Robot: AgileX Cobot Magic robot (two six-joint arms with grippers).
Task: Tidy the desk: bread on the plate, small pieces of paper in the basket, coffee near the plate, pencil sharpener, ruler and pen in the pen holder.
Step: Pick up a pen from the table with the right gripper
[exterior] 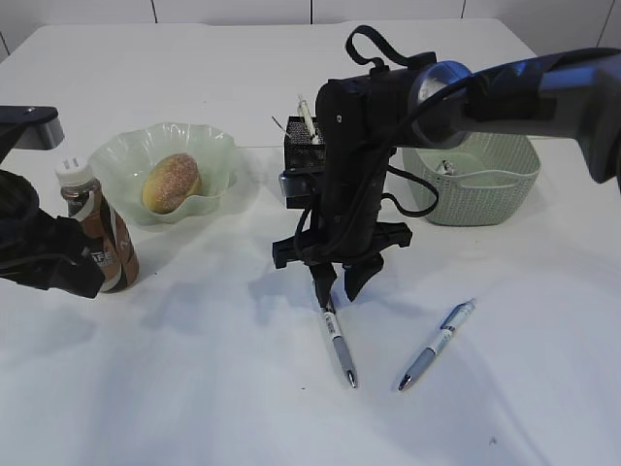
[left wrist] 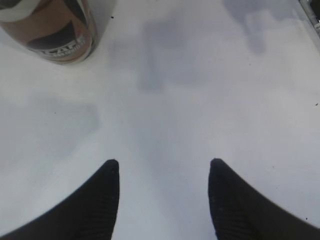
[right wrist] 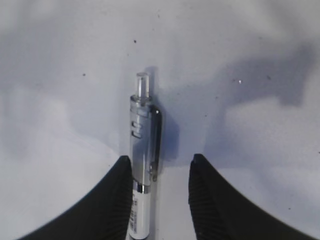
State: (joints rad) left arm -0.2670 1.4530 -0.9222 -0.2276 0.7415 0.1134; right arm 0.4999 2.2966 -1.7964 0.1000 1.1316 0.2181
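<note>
Right gripper (right wrist: 160,172) part open astride pen (right wrist: 142,160), left gripper (left wrist: 162,175) open, empty

In the left wrist view, the brown-labelled plastic coffee bottle (left wrist: 50,30) is cut off by the top edge. The small pale contents of the sage-green woven-look basket (exterior: 485,189), right of centre, are too small to identify. The clear-barrelled pen (right wrist: 142,165) runs off the bottom edge in the right wrist view.

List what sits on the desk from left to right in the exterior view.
coffee → plate holding the bread → pen holder → pen under the right gripper → second pen → basket
</note>
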